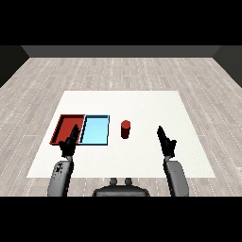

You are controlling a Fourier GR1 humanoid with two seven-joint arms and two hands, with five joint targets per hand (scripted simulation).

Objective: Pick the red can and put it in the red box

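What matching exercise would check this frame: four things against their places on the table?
Column one:
1. red can
2. red tray
3. blue tray
4. right hand

Column two:
A. farthest left, partly behind the left hand
B. upright on the bare table, just right of both trays
C. right of the can, holding nothing, fingers straight
D. between the other tray and the can

Pairs: 1-B, 2-A, 3-D, 4-C
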